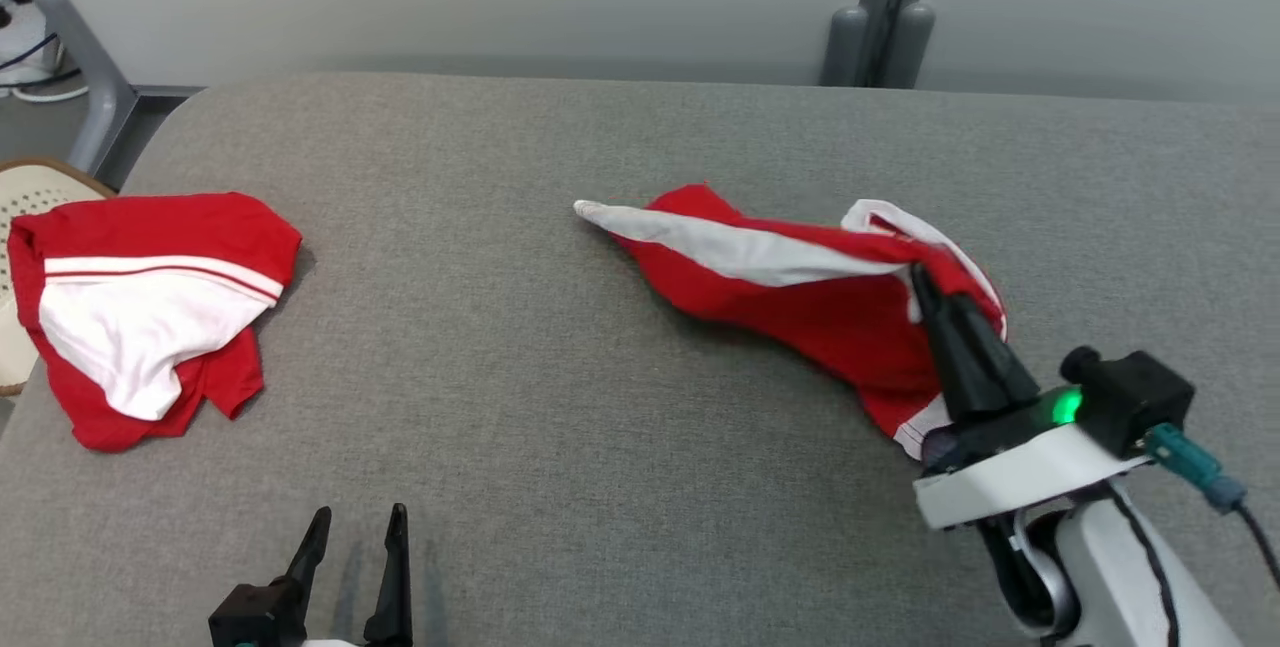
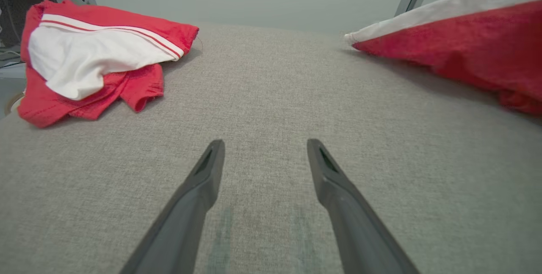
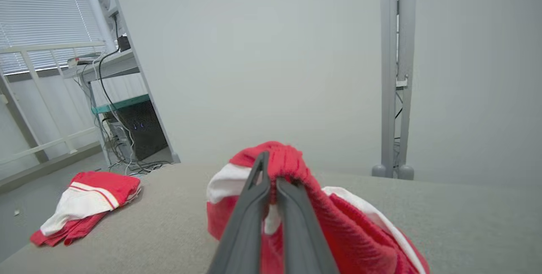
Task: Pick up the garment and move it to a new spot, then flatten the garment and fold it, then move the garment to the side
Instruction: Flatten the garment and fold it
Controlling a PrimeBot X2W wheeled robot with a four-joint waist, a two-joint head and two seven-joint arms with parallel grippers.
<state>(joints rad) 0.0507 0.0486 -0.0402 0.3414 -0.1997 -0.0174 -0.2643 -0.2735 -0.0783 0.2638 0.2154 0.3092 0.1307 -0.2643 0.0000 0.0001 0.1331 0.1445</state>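
A red and white garment [image 1: 790, 277] lies stretched across the right half of the grey table [image 1: 560, 407]. My right gripper [image 1: 922, 279] is shut on the garment's right end, a bunched fold of red cloth [image 3: 288, 161] pinched between the fingers and raised a little. From the left wrist the same garment [image 2: 465, 49] shows at the right. My left gripper [image 1: 358, 522] is open near the front edge, low over bare table, its fingers [image 2: 203, 176] spread with nothing between them.
A second red and white garment [image 1: 150, 307] lies crumpled at the table's left edge, partly over a wicker chair [image 1: 30, 192]. Grey metal posts [image 1: 885, 17] stand behind the table. A desk with a computer and cables [image 3: 135, 130] stands off to the far left.
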